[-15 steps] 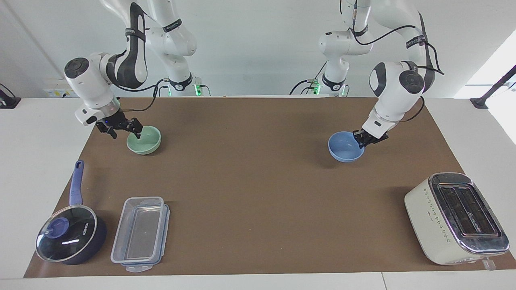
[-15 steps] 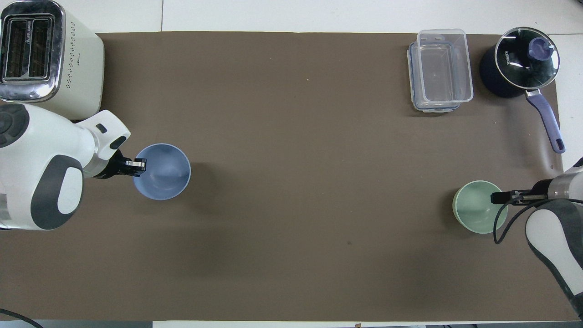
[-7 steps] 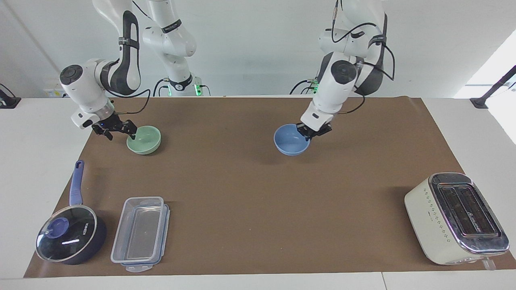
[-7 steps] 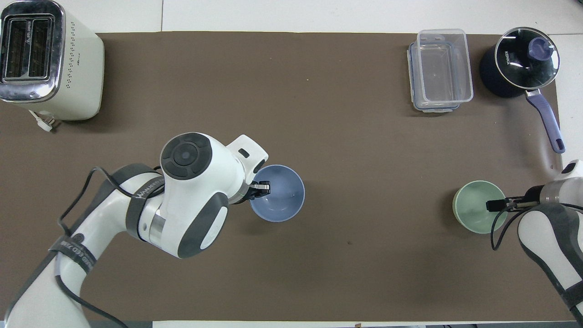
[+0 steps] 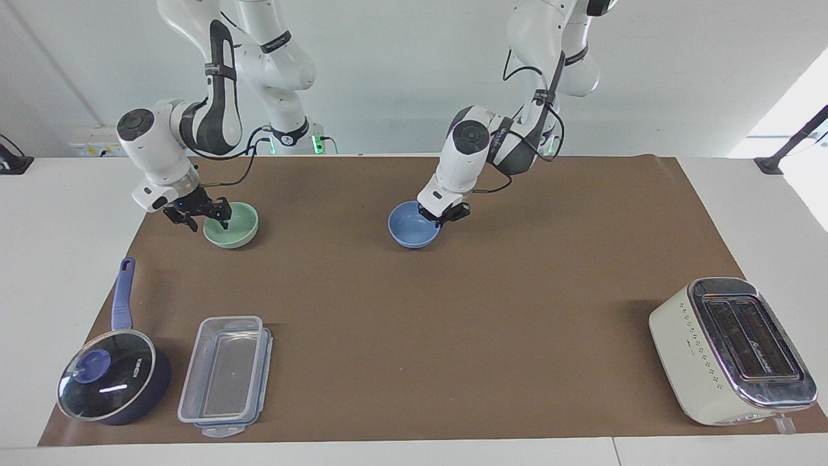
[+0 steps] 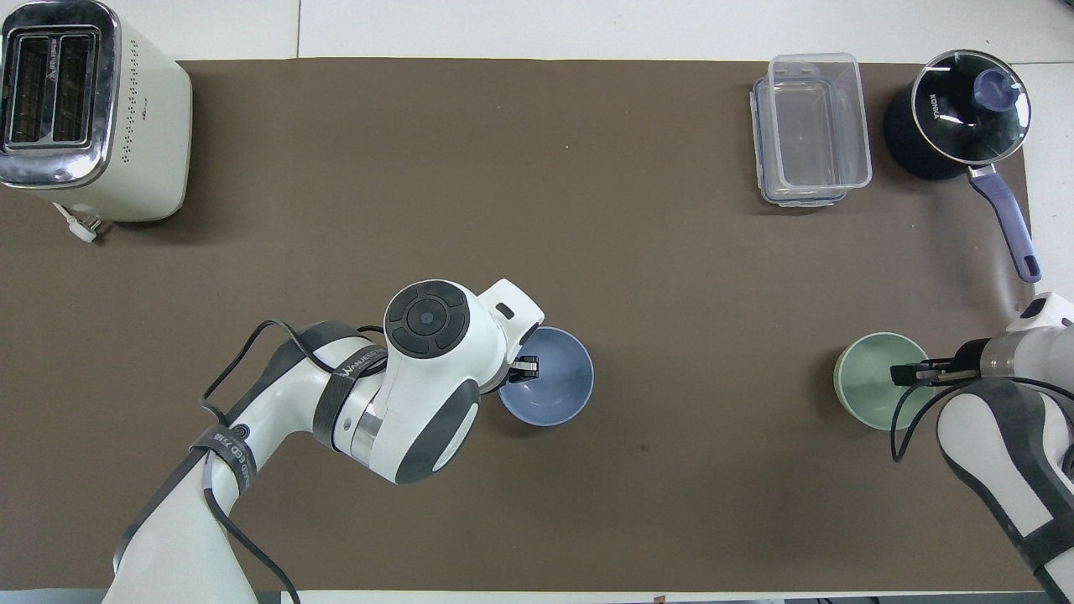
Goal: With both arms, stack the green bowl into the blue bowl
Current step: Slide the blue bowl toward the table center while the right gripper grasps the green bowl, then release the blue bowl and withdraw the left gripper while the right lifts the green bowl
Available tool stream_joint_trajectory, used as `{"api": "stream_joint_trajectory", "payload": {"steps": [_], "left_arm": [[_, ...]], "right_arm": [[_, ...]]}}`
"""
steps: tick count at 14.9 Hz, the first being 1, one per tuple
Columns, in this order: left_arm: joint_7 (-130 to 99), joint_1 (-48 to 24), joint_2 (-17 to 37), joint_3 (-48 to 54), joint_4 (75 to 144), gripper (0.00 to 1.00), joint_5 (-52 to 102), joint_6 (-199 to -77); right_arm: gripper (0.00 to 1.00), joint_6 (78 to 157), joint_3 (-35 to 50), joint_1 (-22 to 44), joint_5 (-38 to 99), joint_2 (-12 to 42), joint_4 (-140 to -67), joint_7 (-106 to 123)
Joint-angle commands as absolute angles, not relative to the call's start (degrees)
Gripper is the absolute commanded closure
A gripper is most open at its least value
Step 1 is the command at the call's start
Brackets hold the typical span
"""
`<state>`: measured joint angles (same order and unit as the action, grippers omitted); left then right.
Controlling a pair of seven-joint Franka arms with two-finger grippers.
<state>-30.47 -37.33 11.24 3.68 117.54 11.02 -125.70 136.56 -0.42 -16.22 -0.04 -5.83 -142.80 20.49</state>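
Note:
The blue bowl is at the middle of the mat, low over it or on it; it also shows in the overhead view. My left gripper is shut on its rim at the side toward the left arm's end, and shows in the overhead view too. The green bowl rests on the mat toward the right arm's end, also in the overhead view. My right gripper is open and straddles its rim, one finger inside the bowl, one outside; it appears in the overhead view.
A dark blue lidded saucepan and a clear plastic box stand farther from the robots at the right arm's end. A cream toaster stands farther out at the left arm's end. A brown mat covers the table.
My left gripper has carried the blue bowl from the left arm's end to the middle of the mat, toward the green bowl. My right gripper shifted slightly at the green bowl's rim; that bowl stayed put.

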Motion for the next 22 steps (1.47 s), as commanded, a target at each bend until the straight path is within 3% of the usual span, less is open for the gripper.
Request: {"api": "stream_joint_trajectory", "payload": {"steps": [1, 2, 3, 4, 9, 12, 15, 18, 22], "left_arm": [[-29.8, -38.1, 10.3, 2.6, 118.7, 1.0, 12.5, -126.8], [-29.6, -37.9, 10.3, 2.6, 118.7, 1.0, 12.5, -126.7], [-29.6, -37.9, 10.3, 2.6, 118.6, 0.68, 12.5, -126.7], [-29.6, -37.9, 10.3, 2.6, 118.4, 0.01, 12.5, -126.5], [-29.5, -33.8, 6.4, 2.3, 115.0, 0.0, 12.4, -119.7], [-24.4, -27.3, 4.7, 2.0, 109.5, 0.0, 9.9, -111.9], [-16.6, -17.7, 4.0, 1.9, 104.4, 0.0, 7.5, -104.7], [-5.3, -8.3, 0.0, 1.8, 104.5, 0.0, 6.3, -100.4], [1.6, -1.9, -5.1, 1.8, 104.0, 0.0, 2.3, -94.8]], "right_arm": [[1.0, 139.0, -0.4, -16.9, -0.1, -5.6, -144.7, 20.0], [1.0, 138.5, -0.4, -16.9, -0.1, -5.5, -144.3, 20.0], [1.0, 138.3, -0.3, -16.8, -0.1, -5.5, -143.9, 20.0], [1.0, 138.4, -0.3, -16.8, -0.1, -5.4, -143.7, 20.2], [1.0, 133.6, -0.2, -16.5, 0.0, -6.3, -139.8, 20.0], [1.0, 130.0, 0.3, -14.4, 3.6, -7.8, -136.9, 20.0], [1.0, 129.3, 0.2, -8.3, 11.0, -7.7, -135.8, 19.0], [1.0, 130.4, 0.3, -0.1, 12.8, -7.1, -134.2, 7.9], [1.0, 135.5, 0.3, 10.9, 12.8, -4.2, -130.9, -9.9]]}}
